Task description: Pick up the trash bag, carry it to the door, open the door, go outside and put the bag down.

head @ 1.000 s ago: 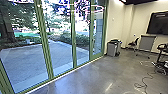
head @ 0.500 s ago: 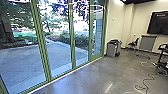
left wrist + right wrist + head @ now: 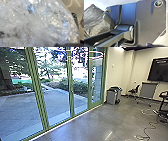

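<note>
One trash bag [image 3: 41, 23] bulks close before my left gripper; I can't tell whether either gripper is clamped. Likely the carry doorward, calling for gentle driving along the glass wall [image 3: 70, 92].

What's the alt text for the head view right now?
A green-framed glass wall runs along the left, with a paved yard and trees beyond it. Indoors, a grey bin stands past its far end; a dark screen hangs at right.
</note>
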